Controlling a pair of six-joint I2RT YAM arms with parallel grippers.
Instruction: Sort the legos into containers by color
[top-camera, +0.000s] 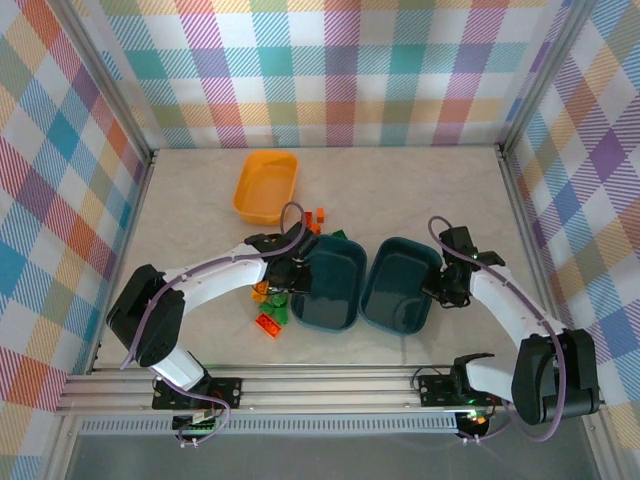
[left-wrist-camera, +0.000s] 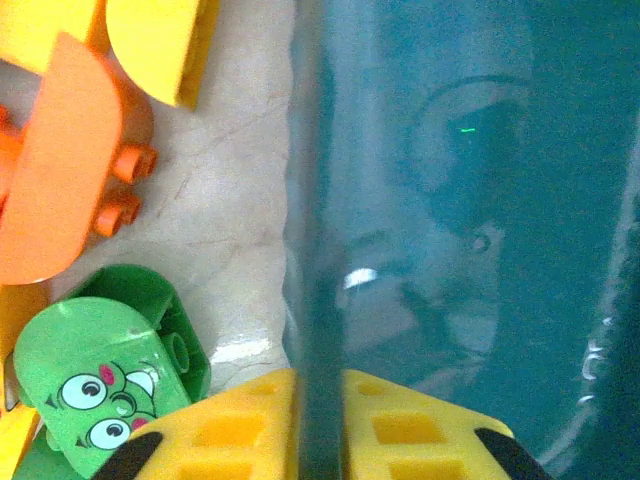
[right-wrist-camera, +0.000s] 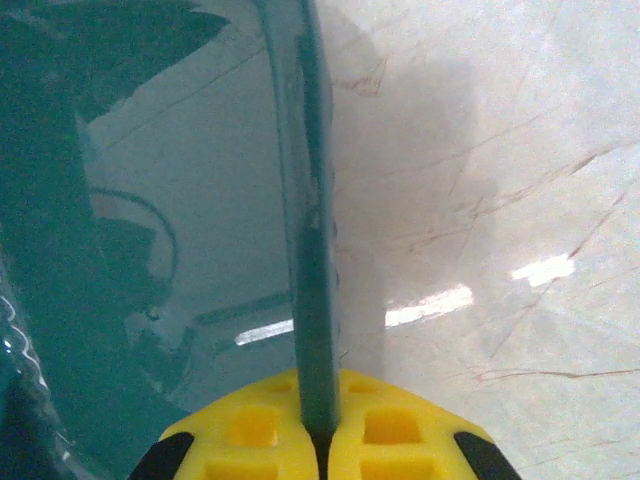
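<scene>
While no brick was held, both teal containers were gripped. The left gripper (top-camera: 295, 272) (left-wrist-camera: 320, 425) was closed on the outer wall of the left teal tub (top-camera: 335, 292), and the right gripper (top-camera: 445, 285) (right-wrist-camera: 320, 425) was clamped on the outer wall of the right teal tub (top-camera: 400, 290). The legos (top-camera: 270, 305) were heaped on the table (top-camera: 420, 190) just beside the left teal tub. The orange-yellow tub (top-camera: 267, 185) was set farther back, and all tubs appeared empty.

The step in hand was judged to be positioning of containers, with sorting not begun. For the next move, release of a rim and a pinch on one brick would be required; the green faced brick (left-wrist-camera: 95, 380) was nearest.
</scene>
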